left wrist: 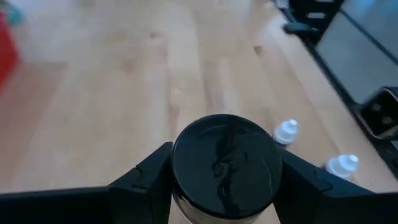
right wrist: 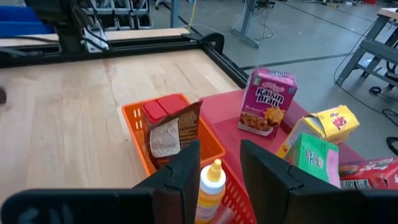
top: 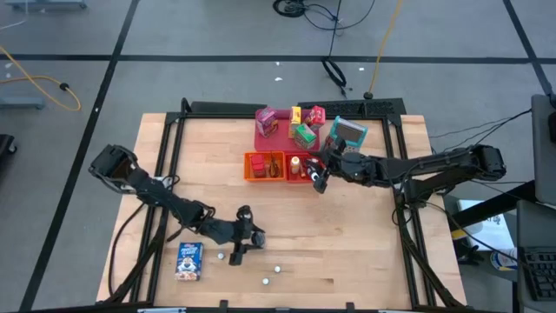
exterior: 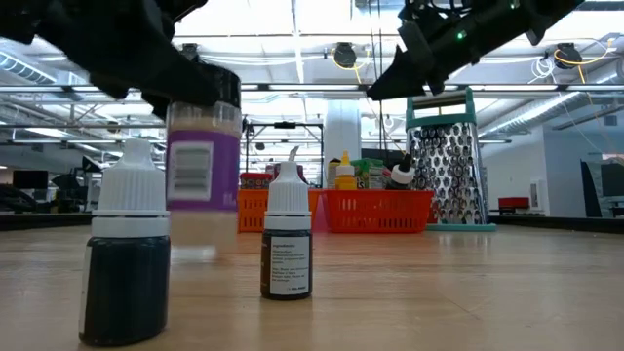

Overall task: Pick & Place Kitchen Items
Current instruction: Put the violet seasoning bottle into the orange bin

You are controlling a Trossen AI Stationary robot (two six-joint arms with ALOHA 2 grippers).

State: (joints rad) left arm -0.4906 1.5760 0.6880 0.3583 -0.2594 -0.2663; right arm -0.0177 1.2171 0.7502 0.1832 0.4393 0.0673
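Overhead and table-level cameras share the orange bin (top: 265, 165) (exterior: 255, 210); wrist cameras look close past each claw.

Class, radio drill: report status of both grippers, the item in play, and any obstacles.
Left gripper around black-lidded jar, near table front. Right gripper open over yellow bottle in red bin. Two dropper bottles beside jar.

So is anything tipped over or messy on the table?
Nothing is spilled or broken. The cereal box lies flat by itself near the front edge, and small bottles stand scattered there, far from the bins. The left gripper has its fingers on either side of the black-lidded jar.
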